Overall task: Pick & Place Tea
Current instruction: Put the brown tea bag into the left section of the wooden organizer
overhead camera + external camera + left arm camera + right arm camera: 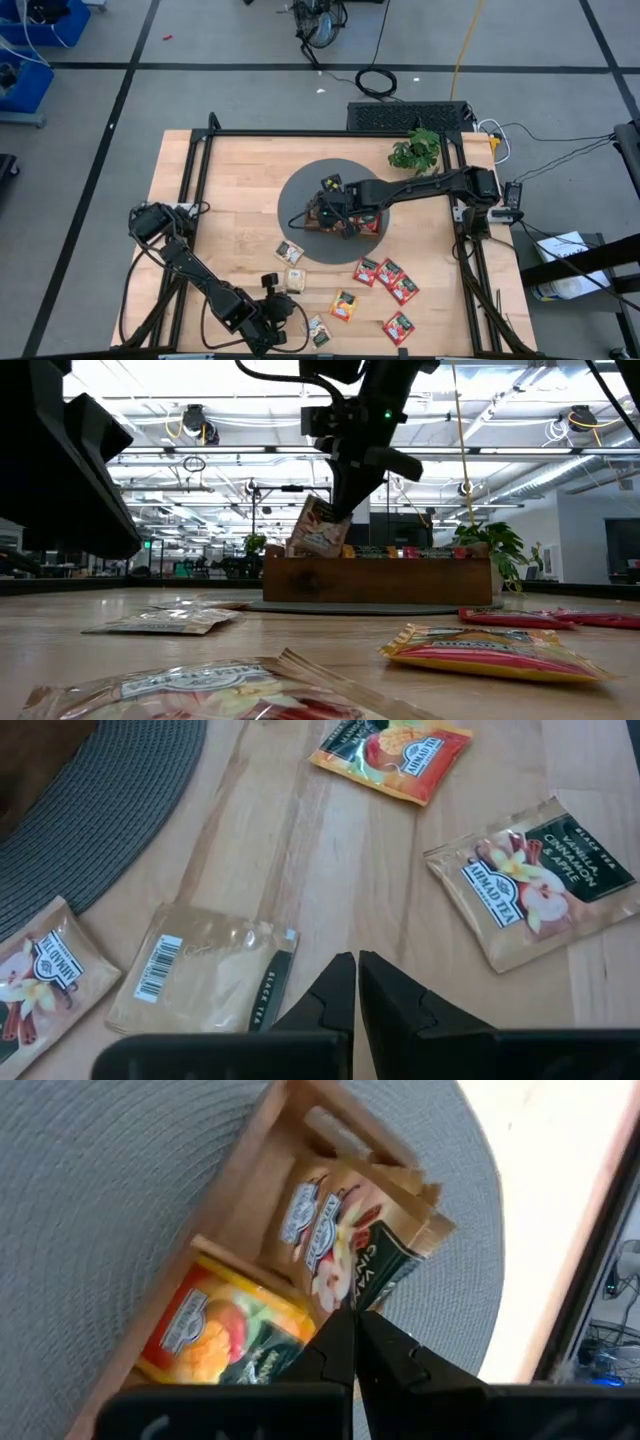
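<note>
The right gripper [333, 203] hangs over the tray [322, 225] on the grey mat [300, 190] at the centre of the high view, its fingers pressed together on the corner of a tan tea packet [318, 528]. In the low view, that packet dangles tilted just above the tray's left end, its lower edge at or just inside the rim; I cannot tell whether it touches the wood. The right wrist view shows the pinched packet [350, 1245] over the end compartment, where another tan packet already seems to lie, with an orange packet [215, 1330] in the compartment beside it. So the step in hand reads as the placing half of a pick and place: the packet is carried and lined up, not yet let go. The next move calls for a short drop into that compartment and then parting the fingers, keeping the packet clear of the divider so it lies flat rather than propped on the rim. The left gripper [356, 982] waits low at the bottom left of the high view, its fingers all but touching and holding nothing, above bare wood between a face-down packet [205, 975] and a tan one [535, 875]. Other packets lie loose on the table [230, 170] toward the lower right of the high view, among them a red cluster [388, 275], so much of the task looks undone.
</note>
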You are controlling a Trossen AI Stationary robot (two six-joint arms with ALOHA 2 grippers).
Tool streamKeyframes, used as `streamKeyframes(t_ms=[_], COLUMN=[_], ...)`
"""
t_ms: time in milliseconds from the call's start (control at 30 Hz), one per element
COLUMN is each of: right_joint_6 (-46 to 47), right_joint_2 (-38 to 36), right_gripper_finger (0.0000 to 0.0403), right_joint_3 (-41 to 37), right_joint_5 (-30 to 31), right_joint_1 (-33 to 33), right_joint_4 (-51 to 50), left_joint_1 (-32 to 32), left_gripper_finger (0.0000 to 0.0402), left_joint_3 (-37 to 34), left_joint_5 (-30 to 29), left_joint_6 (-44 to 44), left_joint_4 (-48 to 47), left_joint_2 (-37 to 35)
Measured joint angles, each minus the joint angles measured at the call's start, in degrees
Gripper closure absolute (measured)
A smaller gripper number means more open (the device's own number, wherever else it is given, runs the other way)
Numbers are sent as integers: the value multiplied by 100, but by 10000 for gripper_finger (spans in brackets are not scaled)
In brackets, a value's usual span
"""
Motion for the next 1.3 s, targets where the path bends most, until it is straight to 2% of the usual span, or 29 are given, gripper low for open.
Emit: streamKeyframes(t_ms=[267, 633, 900, 1033, 1300], right_joint_6=[-240, -570, -575, -428, -220], right_joint_2=[10, 602, 640, 640, 601], right_gripper_finger=[403, 403, 402, 378, 295], right_joint_3=[0, 0, 0, 0, -7], right_joint_5=[-4, 39, 15, -11, -13], right_joint_1=[44, 44, 44, 44, 44], right_joint_4=[161, 159, 528, 749, 863], left_joint_1=[8, 8, 8, 8, 8], left_gripper_finger=[376, 376, 376, 376, 376], left_joint_3=[0, 2, 2, 2, 2], left_joint_5=[-4, -7, -11, -13, -15], left_joint_6=[71, 79, 114, 112, 109], left_joint_4=[4, 18, 6, 10, 2], left_joint_2=[-2, -2, -2, -2, -2])
